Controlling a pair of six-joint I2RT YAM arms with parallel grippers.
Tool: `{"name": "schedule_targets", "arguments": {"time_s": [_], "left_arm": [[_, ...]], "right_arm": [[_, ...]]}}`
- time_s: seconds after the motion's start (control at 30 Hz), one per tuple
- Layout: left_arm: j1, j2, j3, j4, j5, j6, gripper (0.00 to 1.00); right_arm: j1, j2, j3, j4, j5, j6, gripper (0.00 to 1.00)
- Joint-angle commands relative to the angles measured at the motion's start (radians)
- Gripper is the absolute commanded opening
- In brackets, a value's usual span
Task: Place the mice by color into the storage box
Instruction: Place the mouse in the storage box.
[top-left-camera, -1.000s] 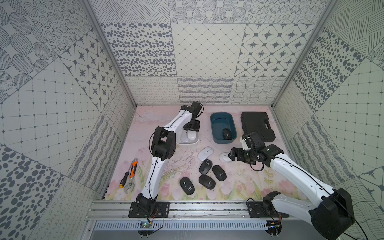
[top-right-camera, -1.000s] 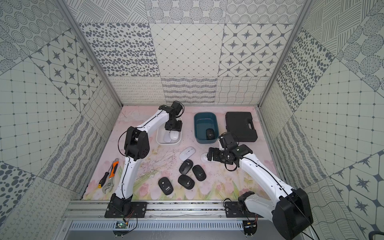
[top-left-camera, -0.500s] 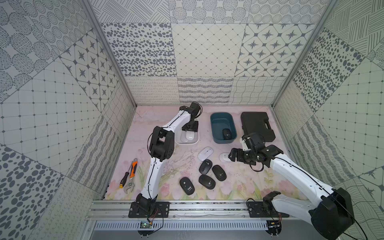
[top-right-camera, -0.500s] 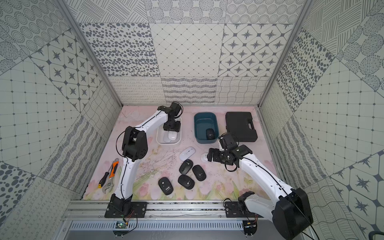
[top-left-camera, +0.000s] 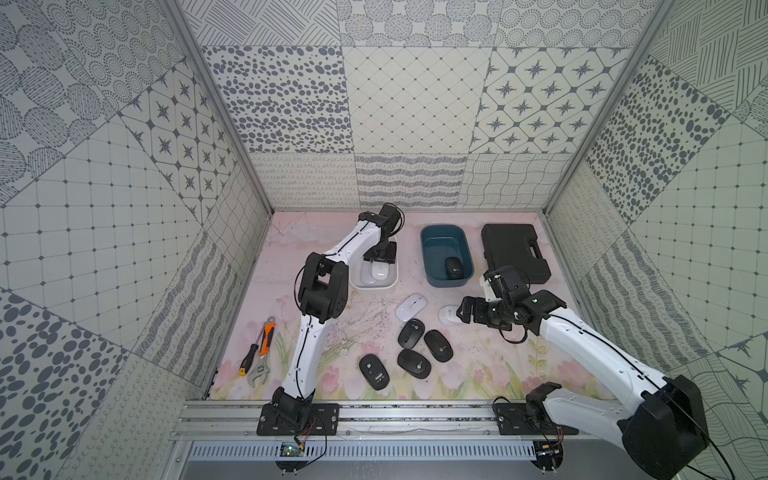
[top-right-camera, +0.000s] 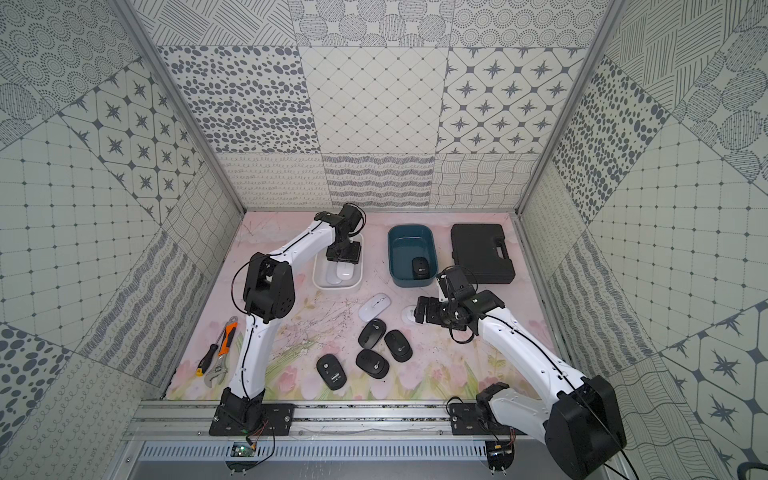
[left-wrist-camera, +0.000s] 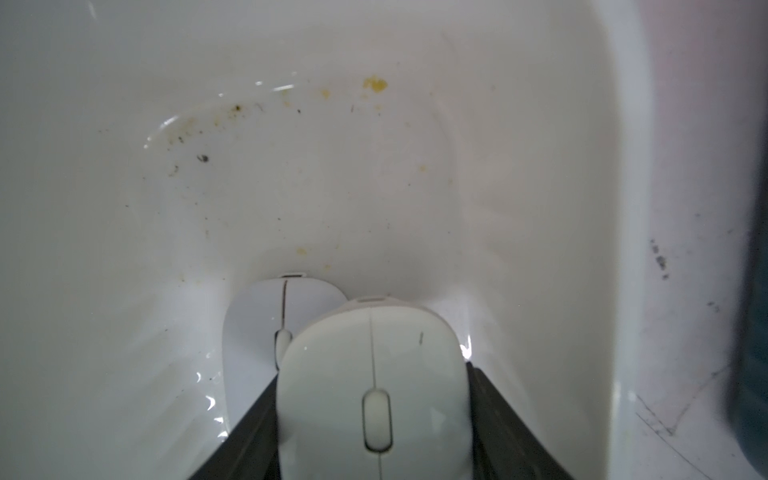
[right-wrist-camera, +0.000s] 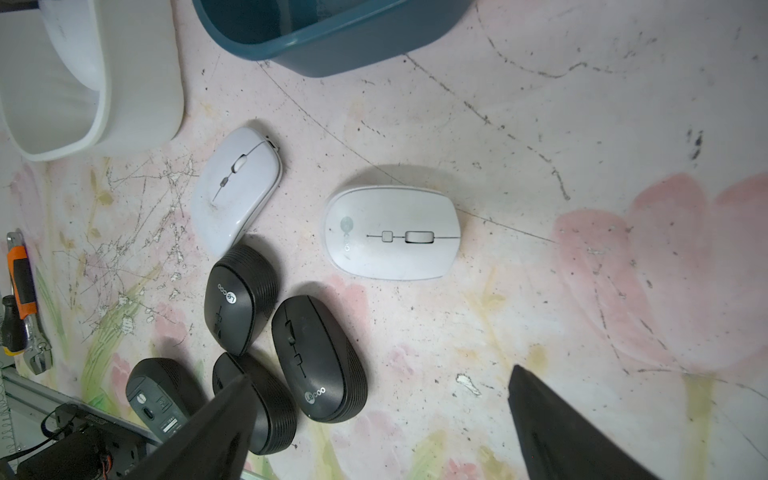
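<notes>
even, bright overhead light, soft shadows, edges bowed, wrist views slightly blurred.

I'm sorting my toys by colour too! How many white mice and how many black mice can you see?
White mice: 4 (2 on the table, 1 lying in the white tub, 1 held there by the left end effector)
Black mice: 5 (4 on the table, 1 in the teal tub)
Total: 9 mice

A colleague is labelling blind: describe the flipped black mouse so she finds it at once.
Start at the teal tub at the back, then come forward to the four loose black mice. The flipped mouse lies nearest the left arm's base, alone showing its underside label.
</notes>
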Motion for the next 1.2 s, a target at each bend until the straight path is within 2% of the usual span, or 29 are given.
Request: {"name": "schedule_targets", "arguments": {"time_s": [0.0,0.43,0.63,0.77,0.9,1.03,1.17], "left_arm": [[-0.02,-0.025,0.002,0.008,0.098,-0.035,0.49],[-0.031,0.028,0.029,0.026,0.141,-0.048,0.5],[-0.016,0.044,0.039,-0.032,0.039,-0.035,0.48],[0.0,0.014,-0.003,-0.038,-0.044,-0.011,0.48],[0.0,-0.033,-0.057,0.022,0.016,-0.01,0.5],[-0.018,-0.026,-0.022,0.037,0.084,-0.051,0.5],[-0.028,-0.009,0.015,0.045,0.104,-0.088,0.51]], "right_arm": [[0.006,-0.009,-0.007,0.024,-0.006,-0.002,0.99],[0.006,-0.017,-0.015,0.03,-0.011,0.005,0.99],[0.007,-0.014,-0.017,0.036,-0.015,0.007,0.99],[0.007,-0.017,-0.02,0.035,-0.015,0.007,0.99],[0.007,-0.015,-0.028,0.047,-0.017,0.01,0.99],[0.007,-0.007,-0.026,0.055,-0.023,0.014,0.99],[0.01,-0.013,-0.024,0.048,-0.022,0.013,0.99]]}}
